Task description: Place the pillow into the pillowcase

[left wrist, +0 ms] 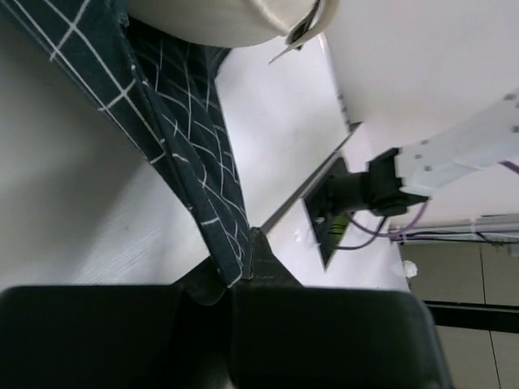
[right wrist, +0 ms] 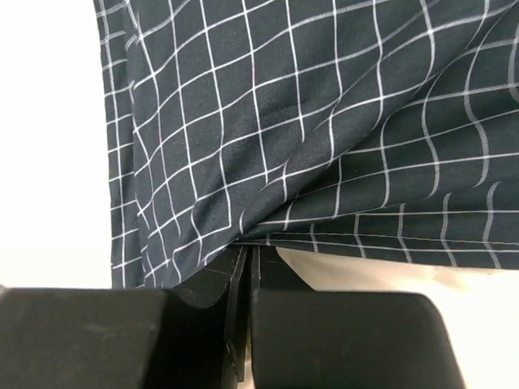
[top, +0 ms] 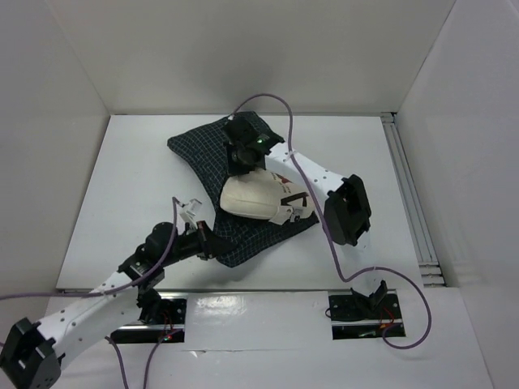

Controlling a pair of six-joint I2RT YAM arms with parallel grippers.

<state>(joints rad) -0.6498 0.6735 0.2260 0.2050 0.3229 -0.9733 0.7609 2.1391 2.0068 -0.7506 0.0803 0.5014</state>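
The navy, white-checked pillowcase [top: 203,154] lies slantwise across the middle of the table. The cream pillow [top: 255,198] sticks out of it, its right end with a red and black print uncovered. My left gripper [top: 212,247] is shut on the pillowcase's near corner. The left wrist view shows this hem [left wrist: 186,121] pinched at the gripper [left wrist: 243,263], with the pillow [left wrist: 219,20] above. My right gripper [top: 243,158] sits at the pillow's far end, shut on a fold of the pillowcase [right wrist: 284,121]. In its wrist view the gripper [right wrist: 249,255] shows cream pillow [right wrist: 365,267] just under the cloth.
White walls enclose the table on the left, back and right. A metal rail [top: 409,203] runs along the right side. The right arm's elbow [top: 349,211] hangs over the table right of the pillow. Base plates [top: 365,312] sit at the near edge.
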